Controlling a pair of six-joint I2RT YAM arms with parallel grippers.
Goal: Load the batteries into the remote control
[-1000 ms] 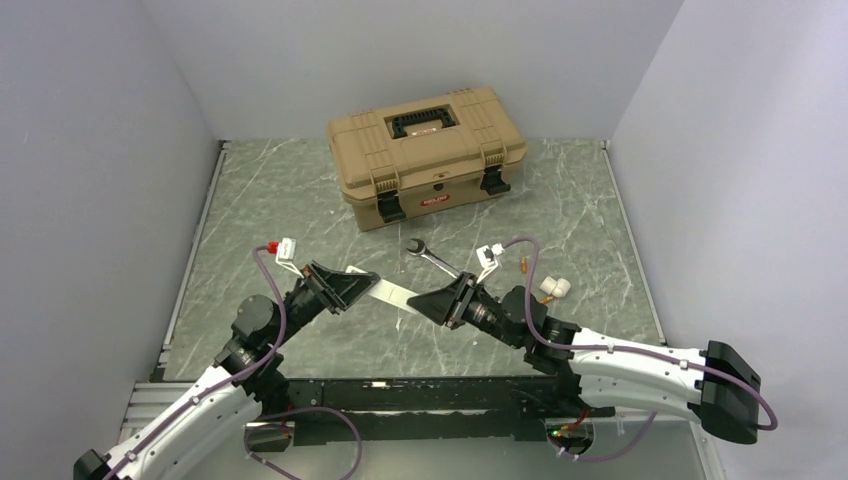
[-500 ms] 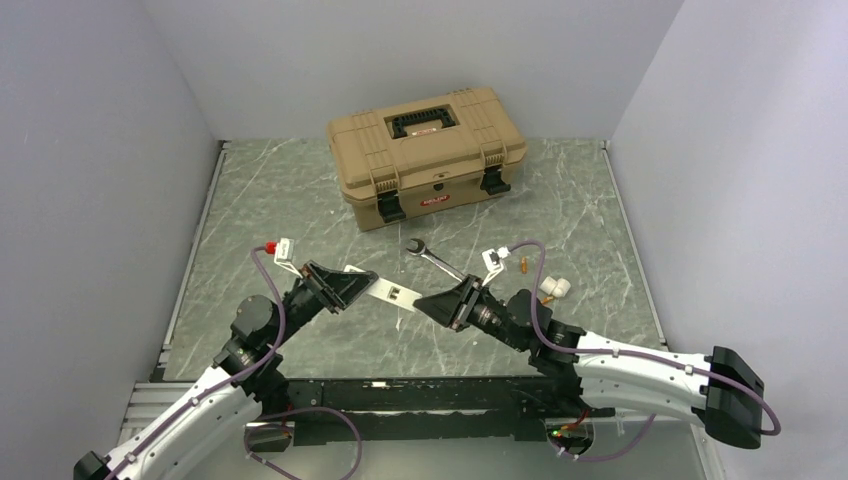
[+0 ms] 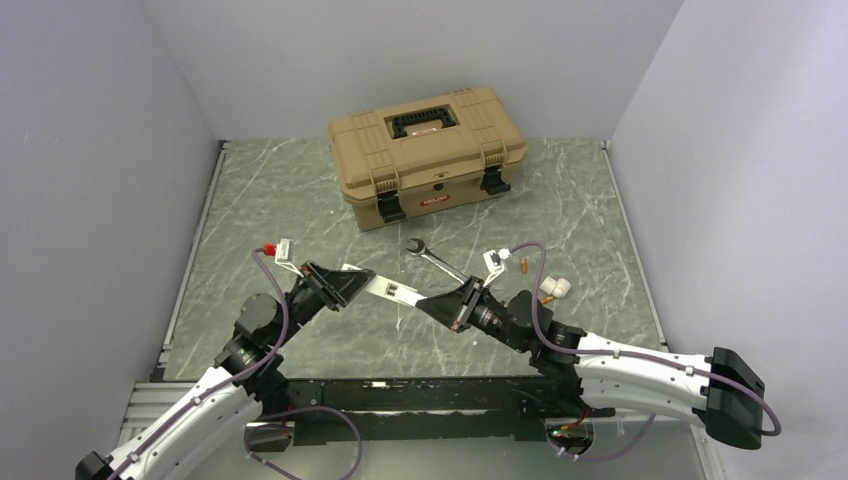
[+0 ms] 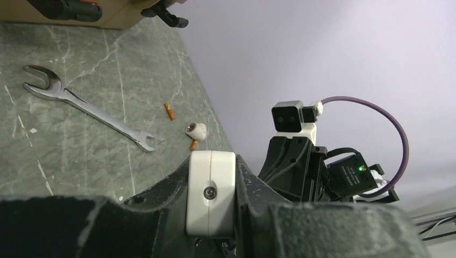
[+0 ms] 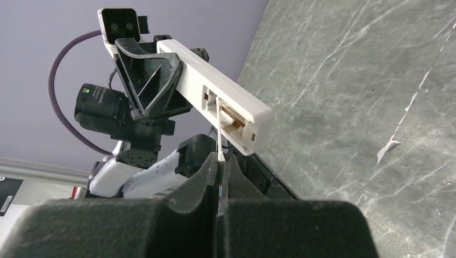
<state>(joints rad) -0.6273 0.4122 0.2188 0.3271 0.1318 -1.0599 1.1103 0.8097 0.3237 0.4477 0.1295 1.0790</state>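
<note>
At mid-frame in the top view, the remote point(image 3: 385, 289) hangs tilted above the desk point(image 3: 280, 200), one end clamped in the left end effector point(image 3: 352, 282). The right end effector point(image 3: 427, 301) meets it from the right of the frame. Its jaws are together on a thin white strip point(image 5: 219, 129) that runs from the remote's open recess down to the fingertips, as the right wrist view shows. Whether that strip is a pull tab or part of a cover I cannot tell, nor whether the brown inside the recess is a cell or bare housing.

The step in hand looks like freeing or clearing the battery recess. To do it well, the left arm should hold the remote rigid. The right arm should draw the strip along its own line, away from the recess and not sideways, since so thin a strip may tear or slip from such a small pinch. A slow pull would show whether the grip is sound before the remote twists in the left jaws.

Two orange cylinders point(image 4: 170, 111), likely the batteries, lie on the desk near the centre of the left wrist view. They are beside a white cap point(image 4: 196, 130) and near the wrench point(image 4: 86, 110). The recess should end up facing upward for loading.
</note>
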